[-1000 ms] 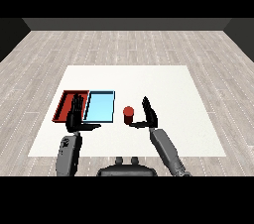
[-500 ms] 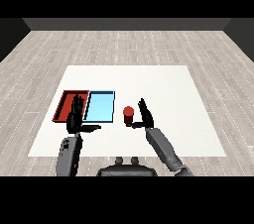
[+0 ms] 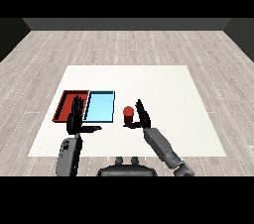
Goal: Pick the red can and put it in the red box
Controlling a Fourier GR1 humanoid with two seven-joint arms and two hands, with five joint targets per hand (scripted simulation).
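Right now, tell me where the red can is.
In the head view the red can stands on the white table, right of the blue tray and just left of the right hand, whose fingers are open beside it.

Two arms reach up from the bottom, both hands open.

The left hand (image 3: 75, 117) points its fingers straight up and away, with the thumb sticking out to the right; its grey forearm stands nearly straight below it; the right hand (image 3: 143, 115) also has its fingers straight and pointing up; its grey forearm slants down toward the lower right; the two hands are well apart.
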